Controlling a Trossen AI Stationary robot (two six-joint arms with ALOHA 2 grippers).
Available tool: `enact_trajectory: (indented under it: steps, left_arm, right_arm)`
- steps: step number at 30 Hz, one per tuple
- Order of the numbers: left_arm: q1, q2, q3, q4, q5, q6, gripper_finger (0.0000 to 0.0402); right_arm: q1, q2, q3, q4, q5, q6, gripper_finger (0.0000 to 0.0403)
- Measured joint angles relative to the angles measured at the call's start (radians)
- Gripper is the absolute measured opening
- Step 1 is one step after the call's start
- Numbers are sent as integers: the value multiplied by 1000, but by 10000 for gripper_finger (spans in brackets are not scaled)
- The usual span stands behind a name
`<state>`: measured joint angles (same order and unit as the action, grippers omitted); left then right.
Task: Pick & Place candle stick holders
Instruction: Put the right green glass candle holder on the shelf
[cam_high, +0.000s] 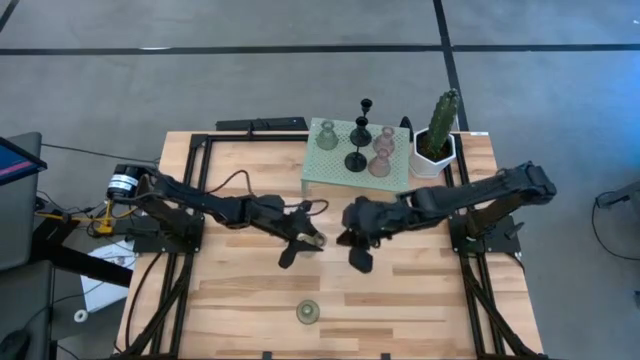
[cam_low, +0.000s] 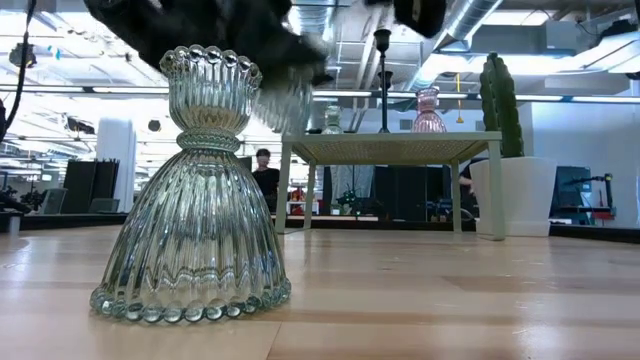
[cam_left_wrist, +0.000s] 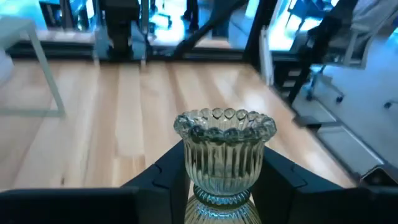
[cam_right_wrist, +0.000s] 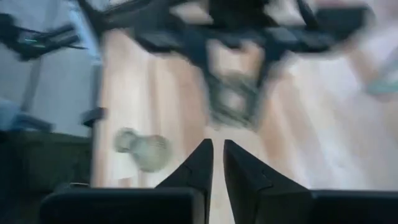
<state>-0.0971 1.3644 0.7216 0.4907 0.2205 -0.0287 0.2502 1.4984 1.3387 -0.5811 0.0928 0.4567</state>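
My left gripper (cam_high: 303, 240) is over the table's middle, shut on a pale green ribbed glass holder (cam_left_wrist: 224, 152). The held holder shows as a blur above the table in the low view (cam_low: 290, 100). My right gripper (cam_high: 356, 247) is just to its right, shut and empty (cam_right_wrist: 217, 158). Another pale green holder (cam_high: 307, 312) stands on its beaded base near the table's front edge, and looms large in the low view (cam_low: 190, 200). On the mint stand (cam_high: 340, 175) stand a pale green holder (cam_high: 326, 135), two black holders (cam_high: 357, 152) and two pinkish holders (cam_high: 381, 160). My left gripper pinches the holder between its two fingers (cam_left_wrist: 165, 180), at the lower wall of the beaded cup (cam_left_wrist: 194, 171), just above the neck. The cup's rim stands clear past the fingers. In the low view the holder is off the table top.
A green cactus in a white pot (cam_high: 437, 140) stands at the back right beside the stand. Bare wooden table (cam_high: 420, 300) lies in front of my right gripper. Black frame rails run along the table's left and right sides. A person shows in the room behind (cam_low: 265, 175).
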Motion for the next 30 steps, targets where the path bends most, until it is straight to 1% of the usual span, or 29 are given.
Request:
enact_trajectory:
  steps: [3,5,8,11,14,21,26,30]
  left_arm:
    - [-1,-3,-3,-20,3,3,129]
    - [-1,-5,-9,-45,3,10,131]
    - [-1,-32,-4,-12,-17,25,137]
    - [0,-44,-4,-20,-62,55,132]
    - [8,-71,-4,-16,-88,84,129]
    - [59,-132,-3,-16,-93,103,132]
    - [112,-163,-3,-13,-93,132,130]
    - [169,-168,-3,30,-92,137,130]
  right_arm:
    - [3,-40,1,-23,12,-11,18]
    - [15,-65,2,-76,10,-15,9]
    - [42,-85,-1,-158,17,-15,2]
    - [96,-111,0,-198,124,-46,0]
    - [167,-131,1,-192,234,-74,0]
    - [315,-162,1,-208,456,-82,0]
    - [391,-169,-13,-263,552,-32,0]
    - [422,-166,-61,-304,621,60,0]
